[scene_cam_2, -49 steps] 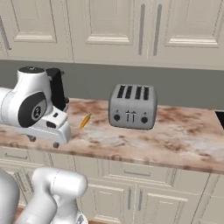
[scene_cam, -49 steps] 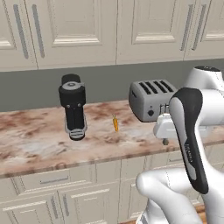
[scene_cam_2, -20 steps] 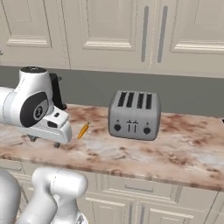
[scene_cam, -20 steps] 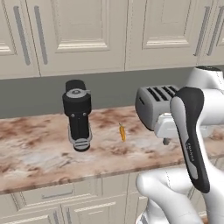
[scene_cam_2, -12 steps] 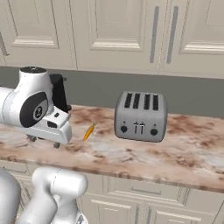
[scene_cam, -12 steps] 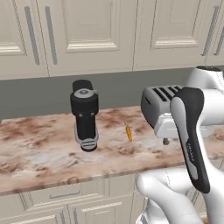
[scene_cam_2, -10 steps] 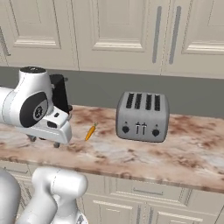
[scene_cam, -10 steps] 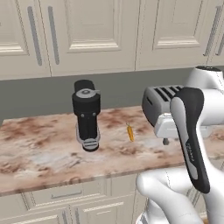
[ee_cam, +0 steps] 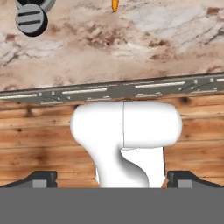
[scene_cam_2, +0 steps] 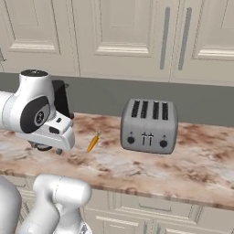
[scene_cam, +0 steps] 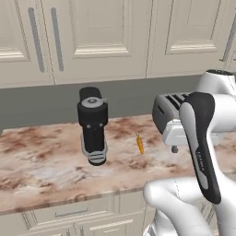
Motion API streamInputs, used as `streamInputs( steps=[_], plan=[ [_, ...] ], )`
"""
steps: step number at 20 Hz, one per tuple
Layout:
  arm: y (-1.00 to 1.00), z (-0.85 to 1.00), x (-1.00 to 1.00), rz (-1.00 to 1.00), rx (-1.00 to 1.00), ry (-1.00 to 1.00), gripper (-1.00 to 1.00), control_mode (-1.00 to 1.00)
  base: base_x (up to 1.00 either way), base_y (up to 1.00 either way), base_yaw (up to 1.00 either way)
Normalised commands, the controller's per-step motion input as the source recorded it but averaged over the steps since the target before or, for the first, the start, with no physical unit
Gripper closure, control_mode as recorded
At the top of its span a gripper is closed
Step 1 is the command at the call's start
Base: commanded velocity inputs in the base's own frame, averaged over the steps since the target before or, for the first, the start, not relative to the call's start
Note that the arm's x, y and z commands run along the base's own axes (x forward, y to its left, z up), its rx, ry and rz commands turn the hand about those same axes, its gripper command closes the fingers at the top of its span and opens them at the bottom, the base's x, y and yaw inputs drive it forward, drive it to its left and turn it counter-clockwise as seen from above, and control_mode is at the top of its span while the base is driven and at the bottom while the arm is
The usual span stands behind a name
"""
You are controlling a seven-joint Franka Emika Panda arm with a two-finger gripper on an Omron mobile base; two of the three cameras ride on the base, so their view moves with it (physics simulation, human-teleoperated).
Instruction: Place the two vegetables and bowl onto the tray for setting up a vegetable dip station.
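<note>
A small orange carrot (scene_cam: 140,144) lies on the marbled counter between a black coffee machine and a toaster; it also shows in the right base view (scene_cam_2: 93,142) and at the top edge of the hand view (ee_cam: 114,5). My gripper (scene_cam: 175,148) hangs in front of the counter's edge, on the near side of the carrot and apart from it. In the right base view the gripper (scene_cam_2: 45,148) points down. In the hand view the gripper (ee_cam: 112,178) is open, its two tips far apart with nothing between them. The bowl and the tray are out of view.
A black coffee machine (scene_cam: 93,124) stands left of the carrot and a silver four-slot toaster (scene_cam_2: 148,125) right of it. Cream wall cabinets hang above, drawers sit under the counter edge (ee_cam: 131,89), and a wooden floor lies below.
The whole scene has slid to the right in both base views, so the camera has moved with the base. The arm keeps its pose and the gripper stays open.
</note>
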Motion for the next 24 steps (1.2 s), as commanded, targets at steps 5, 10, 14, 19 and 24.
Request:
streamInputs(
  steps=[5, 10, 14, 19, 24],
  plan=[
    [0.0, 0.0, 0.0, 0.0, 0.0, 0.0, -1.0, 1.0, 0.31, 0.13, 0.0],
    [0.0, 0.0, 0.0, 0.0, 0.0, 0.0, -1.0, 1.0, 0.05, 0.12, 0.0],
    [0.02, 0.0, 0.14, 0.0, 0.0, 0.02, -1.0, -1.0, 0.0, 0.0, 0.0],
    [0.04, -0.01, 0.36, 0.0, 0.0, 0.02, -1.0, -1.0, 0.0, 0.0, 0.0],
    [0.1, -0.21, 0.35, 0.0, 0.0, 0.01, -1.0, -1.0, 0.0, 0.0, 0.0]
  ],
)
